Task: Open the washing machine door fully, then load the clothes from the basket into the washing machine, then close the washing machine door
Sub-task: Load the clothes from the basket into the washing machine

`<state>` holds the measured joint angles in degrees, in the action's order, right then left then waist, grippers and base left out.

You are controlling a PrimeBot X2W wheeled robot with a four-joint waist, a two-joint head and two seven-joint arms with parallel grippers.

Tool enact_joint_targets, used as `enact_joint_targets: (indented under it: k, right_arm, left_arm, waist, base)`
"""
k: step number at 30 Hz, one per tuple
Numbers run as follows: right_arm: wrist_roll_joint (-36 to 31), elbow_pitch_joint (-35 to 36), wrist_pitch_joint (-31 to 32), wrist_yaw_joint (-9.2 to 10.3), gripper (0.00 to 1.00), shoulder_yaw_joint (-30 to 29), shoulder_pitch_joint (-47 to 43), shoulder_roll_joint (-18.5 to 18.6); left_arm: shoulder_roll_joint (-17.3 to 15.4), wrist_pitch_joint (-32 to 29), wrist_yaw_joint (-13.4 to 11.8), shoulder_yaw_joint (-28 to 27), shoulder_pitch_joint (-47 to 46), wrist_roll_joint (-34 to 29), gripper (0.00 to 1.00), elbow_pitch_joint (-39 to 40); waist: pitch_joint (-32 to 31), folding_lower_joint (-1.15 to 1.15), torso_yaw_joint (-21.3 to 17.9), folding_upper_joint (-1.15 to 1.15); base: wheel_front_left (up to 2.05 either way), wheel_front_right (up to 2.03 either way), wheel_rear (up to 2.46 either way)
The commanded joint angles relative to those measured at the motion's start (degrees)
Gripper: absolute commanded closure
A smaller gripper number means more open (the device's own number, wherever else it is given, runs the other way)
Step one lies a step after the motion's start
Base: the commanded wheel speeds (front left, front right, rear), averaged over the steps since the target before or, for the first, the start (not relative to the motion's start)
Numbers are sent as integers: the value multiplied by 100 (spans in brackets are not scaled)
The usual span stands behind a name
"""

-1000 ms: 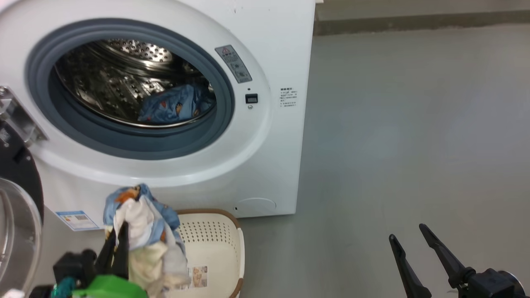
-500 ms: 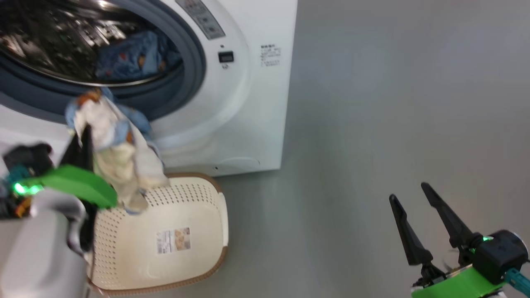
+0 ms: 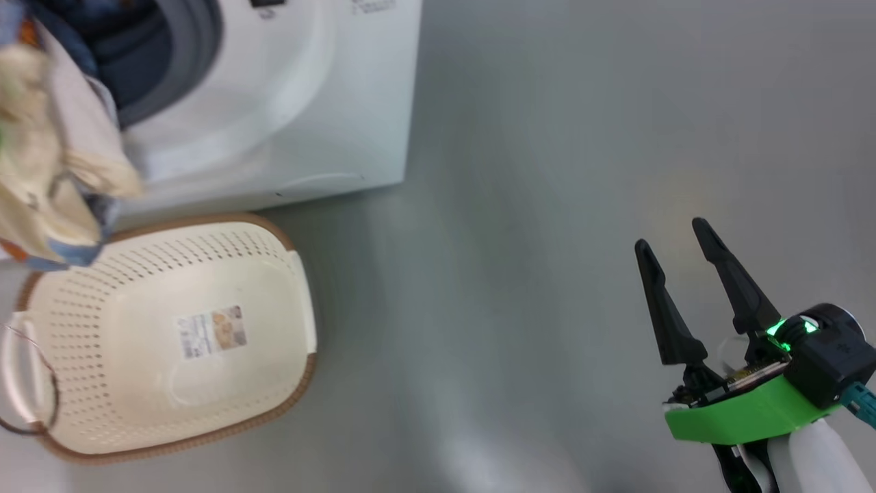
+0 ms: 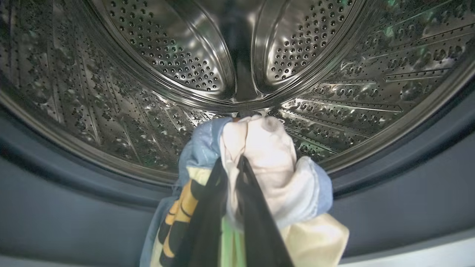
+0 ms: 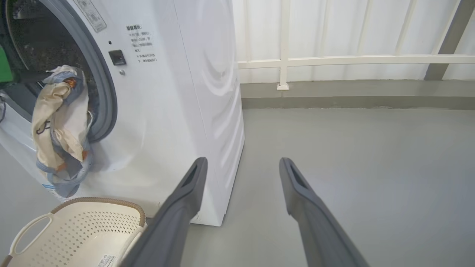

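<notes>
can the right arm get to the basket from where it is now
Probably yes: only floor lies between the right gripper and the basket, and its jaws stand open and empty. Whether the arm stretches that far is unclear.

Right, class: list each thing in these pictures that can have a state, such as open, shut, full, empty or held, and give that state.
washing machine, mouth open, steel drum exposed.
basket, upright on the floor before the washing machine, empty.
clothes, one bundle, gripped and hanging at the drum mouth, not yet dropped in.
left gripper, shut on the clothes.
right gripper, open, holding nothing, above the floor.
</notes>
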<state>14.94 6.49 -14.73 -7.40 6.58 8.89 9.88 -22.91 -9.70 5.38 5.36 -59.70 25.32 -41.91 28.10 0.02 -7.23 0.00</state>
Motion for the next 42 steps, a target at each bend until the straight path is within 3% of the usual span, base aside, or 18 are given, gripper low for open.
enact_joint_targets:
  k: [1, 10, 19, 22, 28, 31, 42]
  right_arm:
    - [110, 143, -27, -9, 0, 125, 24, 9]
    - [185, 138, -27, -9, 0, 216, 290, -100]
    - [224, 117, -27, -9, 0, 263, 396, -167]
    - [235, 106, -27, -9, 0, 266, 411, -177]
    - [253, 119, -27, -9, 0, 287, 505, -178]
    - [260, 116, -27, -9, 0, 302, 550, -183]
    - [302, 77, -27, -9, 0, 336, 599, -152]
  left_arm:
    - [-372, -28, 49, -146, -180, 2, 100, 118]
    - [-721, 226, -61, -310, -1058, -3, 100, 274]
    - [-1054, 2111, -374, -445, -1813, -471, 100, 535]
    - [-1170, 2409, -388, -443, -2043, -686, 100, 765]
    - [-1227, 2466, -450, -671, -2271, -1221, 100, 2004]
    - [-1166, 2467, -450, -767, -2110, -1375, 100, 2187]
    - [-901, 2152, -377, -827, -1605, -1088, 100, 663]
  waist:
    - [667, -2, -527, 0]
    - [1135, -2, -888, 0]
    - [1384, -2, -1083, 0]
    - [1422, -2, -1096, 0]
    - [1549, -2, -1117, 0]
    - [1598, -2, -1108, 0]
    - [1655, -2, -1076, 0]
  base:
    - [0, 0, 0]
    - [0, 0, 0]
    - [0, 0, 0]
    - [0, 0, 0]
    - [0, 0, 0]
    - [0, 0, 0]
    - [0, 0, 0]
